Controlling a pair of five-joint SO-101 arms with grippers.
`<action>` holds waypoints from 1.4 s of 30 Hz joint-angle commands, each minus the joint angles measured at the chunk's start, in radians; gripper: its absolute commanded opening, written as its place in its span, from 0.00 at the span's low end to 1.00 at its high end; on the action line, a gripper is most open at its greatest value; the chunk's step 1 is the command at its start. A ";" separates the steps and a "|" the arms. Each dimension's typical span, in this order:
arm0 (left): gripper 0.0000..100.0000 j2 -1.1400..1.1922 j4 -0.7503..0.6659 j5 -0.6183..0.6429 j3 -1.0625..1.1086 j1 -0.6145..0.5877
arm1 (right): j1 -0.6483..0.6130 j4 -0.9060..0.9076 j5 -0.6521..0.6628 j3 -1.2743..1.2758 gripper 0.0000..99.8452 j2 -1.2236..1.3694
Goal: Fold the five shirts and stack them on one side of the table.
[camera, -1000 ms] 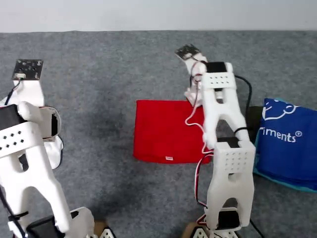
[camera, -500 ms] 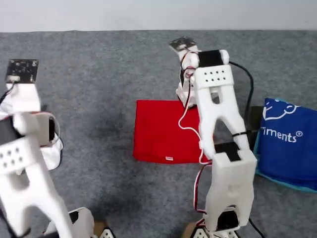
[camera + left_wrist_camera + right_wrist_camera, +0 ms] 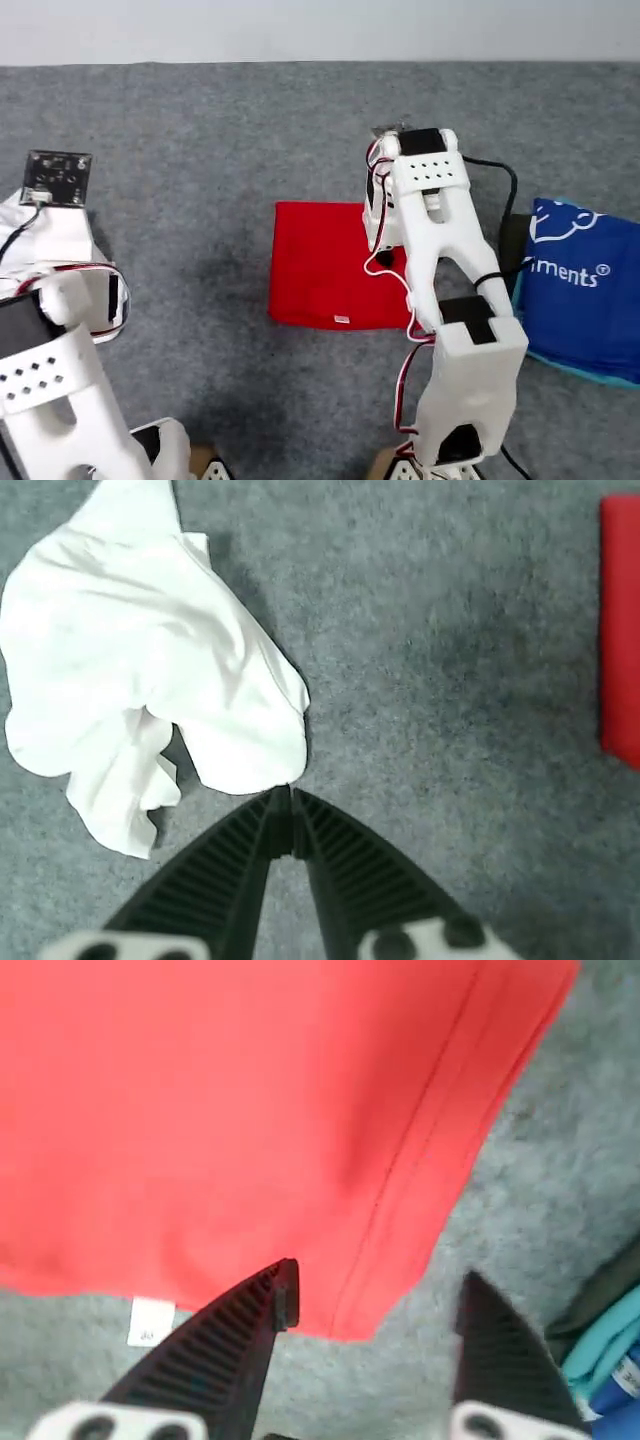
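A folded red shirt (image 3: 325,265) lies flat in the middle of the grey carpeted table. My right gripper (image 3: 378,1295) hangs open just above that shirt's (image 3: 250,1110) corner near the stack, one finger over the cloth and the other beyond the edge. A crumpled white shirt (image 3: 150,670) lies at the far left of the table (image 3: 20,210). My left gripper (image 3: 290,800) is shut, its tips well above the near corner of the white shirt, whose edge looks slightly lifted.
A stack with a blue printed shirt (image 3: 585,290) on top, teal cloth under it and a dark garment (image 3: 510,240) beside it sits at the right side. Bare grey carpet (image 3: 200,200) stretches between the white and red shirts.
The right arm drew back from the far edge of the red shirt and now hangs over it. The left arm pulled back toward its base, and more white cloth shows beside it.
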 commanded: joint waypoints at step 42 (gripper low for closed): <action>0.01 -0.023 -0.002 -0.049 0.039 -0.006 | 0.048 -0.343 0.882 -0.473 0.01 0.320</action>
